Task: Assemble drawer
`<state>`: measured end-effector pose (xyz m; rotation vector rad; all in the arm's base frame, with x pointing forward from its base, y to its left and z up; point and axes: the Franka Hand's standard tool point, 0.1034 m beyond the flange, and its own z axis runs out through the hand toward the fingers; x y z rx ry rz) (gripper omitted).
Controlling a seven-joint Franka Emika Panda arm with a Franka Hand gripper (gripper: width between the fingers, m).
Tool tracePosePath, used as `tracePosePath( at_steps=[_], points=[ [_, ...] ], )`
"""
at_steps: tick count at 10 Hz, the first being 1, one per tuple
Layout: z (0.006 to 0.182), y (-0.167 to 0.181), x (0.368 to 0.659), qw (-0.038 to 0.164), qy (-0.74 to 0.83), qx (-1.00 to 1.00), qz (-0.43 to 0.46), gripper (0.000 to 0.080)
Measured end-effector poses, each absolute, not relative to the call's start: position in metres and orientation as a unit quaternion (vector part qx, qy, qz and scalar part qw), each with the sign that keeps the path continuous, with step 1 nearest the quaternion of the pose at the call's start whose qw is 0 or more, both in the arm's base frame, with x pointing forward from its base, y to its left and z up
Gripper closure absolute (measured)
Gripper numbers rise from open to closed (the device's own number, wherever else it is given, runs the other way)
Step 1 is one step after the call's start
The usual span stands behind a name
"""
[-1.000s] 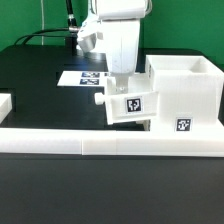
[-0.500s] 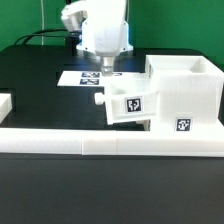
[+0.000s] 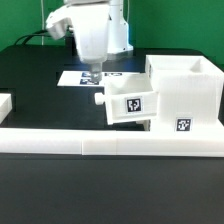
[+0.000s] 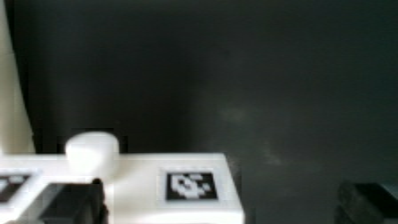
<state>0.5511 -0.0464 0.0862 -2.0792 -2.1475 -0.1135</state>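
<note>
The white drawer casing [image 3: 190, 88] stands at the exterior view's right. A knobbed tray [image 3: 130, 104] with a square tag sticks partly out of it, knob [image 3: 98, 98] pointing to the exterior view's left. Another tag [image 3: 183, 125] shows low on the casing's front. My gripper [image 3: 93, 73] hangs open and empty above and to the exterior view's left of the tray, not touching it. In the wrist view the tray's tagged face [image 4: 191, 186] and knob [image 4: 93, 150] lie below my gripper [image 4: 222, 205], whose dark fingers [image 4: 71, 205] stand wide apart.
The marker board [image 3: 72, 77] lies on the black table behind my gripper. A long low white wall [image 3: 100, 137] runs along the front edge. A short white piece [image 3: 5, 102] sits at the exterior view's far left.
My gripper has risen off the tray and moved toward the exterior view's left. The tray stays partly inside the casing.
</note>
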Motion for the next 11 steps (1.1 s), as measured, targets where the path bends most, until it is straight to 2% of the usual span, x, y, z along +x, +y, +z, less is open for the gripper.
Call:
tracePosePath(
  at_steps=[3,7,11],
  points=[
    [0.074,-0.064,0.549,0.126,-0.705,-0.695,-0.064,0.0151],
    [0.059,-0.056,0.542,0.14,-0.701,-0.697,-0.061,0.0151],
    [0.062,-0.037,0.549,0.141,-0.678,-0.72,-0.055,0.0151]
  ],
)
